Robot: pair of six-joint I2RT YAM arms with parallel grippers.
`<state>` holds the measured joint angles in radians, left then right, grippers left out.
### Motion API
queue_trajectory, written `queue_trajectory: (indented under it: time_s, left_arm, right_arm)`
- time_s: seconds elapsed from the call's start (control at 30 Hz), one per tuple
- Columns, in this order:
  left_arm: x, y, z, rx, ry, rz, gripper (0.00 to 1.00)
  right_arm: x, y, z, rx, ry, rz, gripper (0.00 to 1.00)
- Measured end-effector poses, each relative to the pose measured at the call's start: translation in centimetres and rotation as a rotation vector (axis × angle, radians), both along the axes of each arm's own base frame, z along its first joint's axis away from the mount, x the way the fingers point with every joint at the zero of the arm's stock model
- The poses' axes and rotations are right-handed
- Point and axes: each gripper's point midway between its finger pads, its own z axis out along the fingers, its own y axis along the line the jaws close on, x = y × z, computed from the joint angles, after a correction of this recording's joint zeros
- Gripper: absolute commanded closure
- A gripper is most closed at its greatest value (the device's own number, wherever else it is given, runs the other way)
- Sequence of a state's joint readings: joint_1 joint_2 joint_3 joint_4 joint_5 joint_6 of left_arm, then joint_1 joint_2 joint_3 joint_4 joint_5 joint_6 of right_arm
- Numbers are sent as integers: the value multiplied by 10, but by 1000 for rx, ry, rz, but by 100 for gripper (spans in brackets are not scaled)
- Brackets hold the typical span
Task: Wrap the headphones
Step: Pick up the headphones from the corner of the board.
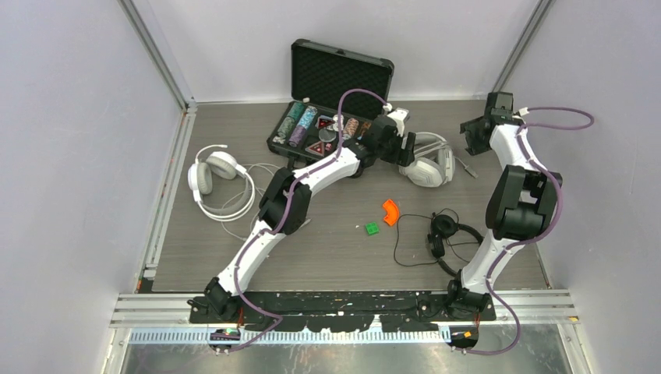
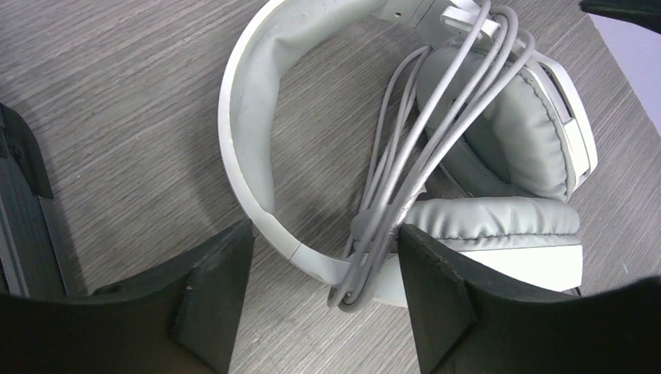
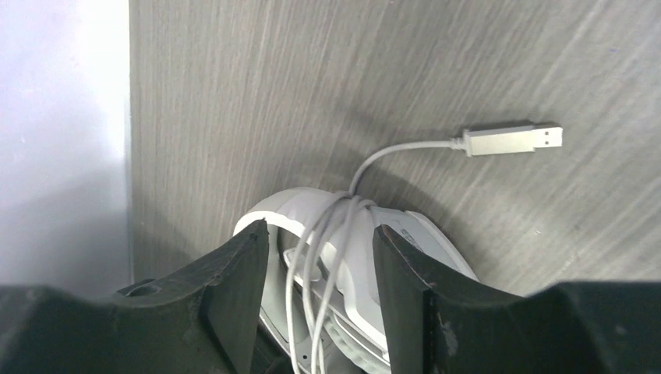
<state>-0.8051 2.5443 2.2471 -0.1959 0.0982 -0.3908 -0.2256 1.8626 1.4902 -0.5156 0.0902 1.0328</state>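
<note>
Nearest the bases, well back from the right gripper [image 1: 475, 129], the black headset [image 1: 446, 232] is lying with its thin black cable [image 1: 395, 243] sprawling in a loose loop over the table [image 1: 327, 257]. Nothing is wound there yet. Far off to the left of the left gripper [image 1: 405, 148], the left white headset [image 1: 212, 173] is lying with its cable [image 1: 234, 214] trailing in open curves beside it, likewise not wrapped.

Farther out, the wrapped white headset [image 1: 427, 165] is sitting directly under both grippers. The left gripper is hovering with its jaws apart and holding nothing. Between its fingers the headband and the cable bundle [image 2: 436, 132] are showing, with several turns running across the ear cup. The right gripper's jaws are standing apart too, empty, above the same headset. The USB plug [image 3: 510, 140] is lying loose on the table just beyond its fingertips.

By my reading, one of the three headsets is all but done, with only the plug end left to tuck in, and the other two are waiting.
</note>
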Motion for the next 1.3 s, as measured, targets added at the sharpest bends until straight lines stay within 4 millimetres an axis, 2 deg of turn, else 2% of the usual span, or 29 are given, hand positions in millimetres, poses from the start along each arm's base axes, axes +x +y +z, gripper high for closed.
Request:
queue_trajectory:
  time_s: [0.07,0.2,0.3,0.4,0.5,0.57,0.63,0.7,0.8,0.9,1.0,1.1,1.17,1.27,1.3]
  left_arm:
    - [-2,2,0,10,-1,-4,2]
    - [-12,15,12,52,8,-13,0]
    - [-20,31,40,89,-5,-10,0]
    - [-25,57,90,129,-60,28,0]
    - [-33,97,147,170,-130,103,0]
    - [-41,134,182,196,-171,161,0]
    - [-47,173,206,217,-196,226,0]
    - [-52,215,216,254,-199,302,0]
    - [-60,284,207,326,-152,432,2]
    - [-73,347,174,438,-76,527,2]
    - [-90,396,135,595,1,566,6]
    - [-104,432,98,720,93,557,9]
    - [-115,461,69,779,184,556,11]
    - [-124,496,45,830,298,577,17]
    - [-123,501,40,837,316,581,18]
  right_arm:
    - [-7,-1,3,-13,21,-2,42]
    - [-16,5,17,-27,25,33,43]
    - [-18,19,41,-34,-24,108,44]
    - [-20,47,72,-39,-104,214,44]
    - [-29,86,102,-48,-206,349,44]
    - [-38,115,115,-51,-264,449,44]
    - [-48,141,121,-62,-296,534,45]
    - [-58,165,122,-69,-307,606,45]
    - [-71,195,116,-73,-307,701,45]
    - [-86,213,101,-62,-285,760,46]
    - [-99,216,89,-45,-262,784,46]
    - [-109,218,91,-32,-273,800,46]
    - [-114,220,101,-29,-304,809,46]
    - [-120,222,122,-29,-370,819,46]
    - [-121,223,130,-29,-396,822,46]
